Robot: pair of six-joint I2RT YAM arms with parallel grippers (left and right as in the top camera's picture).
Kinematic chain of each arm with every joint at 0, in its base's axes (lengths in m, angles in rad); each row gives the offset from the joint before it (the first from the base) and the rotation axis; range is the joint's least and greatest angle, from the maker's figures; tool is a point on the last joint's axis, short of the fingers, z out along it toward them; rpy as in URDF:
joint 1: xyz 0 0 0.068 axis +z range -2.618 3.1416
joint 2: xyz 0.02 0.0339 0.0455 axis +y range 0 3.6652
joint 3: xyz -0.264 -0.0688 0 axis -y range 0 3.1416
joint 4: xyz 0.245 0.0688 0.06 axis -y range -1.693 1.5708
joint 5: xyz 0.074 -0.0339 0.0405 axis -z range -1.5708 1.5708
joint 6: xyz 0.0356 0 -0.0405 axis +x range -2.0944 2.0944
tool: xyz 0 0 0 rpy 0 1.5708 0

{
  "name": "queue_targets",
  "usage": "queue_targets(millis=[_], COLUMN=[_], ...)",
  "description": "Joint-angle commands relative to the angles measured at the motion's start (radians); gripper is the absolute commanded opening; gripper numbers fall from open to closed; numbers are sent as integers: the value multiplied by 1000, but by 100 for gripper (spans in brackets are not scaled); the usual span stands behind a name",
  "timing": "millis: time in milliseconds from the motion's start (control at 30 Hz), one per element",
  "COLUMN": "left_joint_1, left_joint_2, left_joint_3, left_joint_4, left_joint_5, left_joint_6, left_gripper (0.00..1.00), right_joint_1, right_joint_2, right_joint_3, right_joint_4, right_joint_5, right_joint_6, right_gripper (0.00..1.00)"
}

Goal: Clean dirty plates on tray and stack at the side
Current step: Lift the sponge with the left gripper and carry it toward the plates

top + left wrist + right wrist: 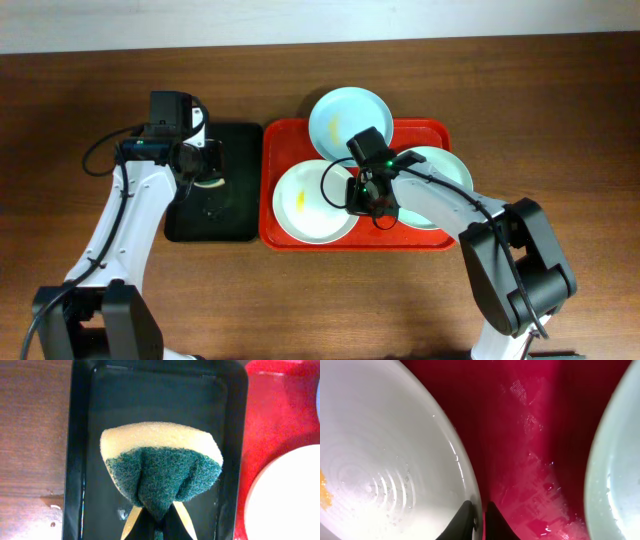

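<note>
- Overhead view, holdings: red tray [272, 135] at mid-table, carrying all three dirty plates. The pale blue plate [345, 112] overhangs the far rim, the white plate [305, 210] sits near left and the pale green plate [445, 165] at the right. None is stacked at the side yet.
- Soiling: a yellow smear [302, 200] on the white plate and a fainter one on the pale blue. None made out on the pale green.
- Left gripper [157, 510]: clamped on the sponge [161, 462], whose green scouring face is bunched by the squeeze, over the black tray [75, 460].
- Right gripper [478, 514]: tips close together, astride the white plate's rim, one inside the dish and one over the red tray floor. Whether they pinch it or merely bracket it cannot be told.
- Handling, judged: the plates look stiff, light and glossy, with droplets on them, so probably slippery. They are likely to skate on the tray under scrubbing and to chip if dropped. The best hold is the raised rim, pinched where it stands clear of the neighbouring plates. The sponge is soft and gives under load.
- Hidden: in the overhead view the right arm covers much of the pale green plate and the white plate's right edge. The wrist views show only parts of the plates. Plate material is undetermined, and whether the rims overlap one another cannot be told.
</note>
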Motion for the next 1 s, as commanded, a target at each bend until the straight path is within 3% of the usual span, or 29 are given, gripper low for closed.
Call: queue_targets(millis=[0,667,967], left_joint_1=[-5,-5,-10], left_joint_2=[1,1,1], left_joint_3=[-36,-40,183], left_joint_4=[30,30,-172], left_joint_5=[-15,-40,-127], left_joint_6=[-13,21,24], left_gripper=[0,0,0], right_joint_1=[8,10,10], right_joint_2=[-19,-22,-21], right_joint_3=[-6,-6,-6], right_joint_4=[-19,-29,-28], right_joint_5=[83,93,93], right_joint_6=[-19,-18,-19], right_gripper=[7,4,4])
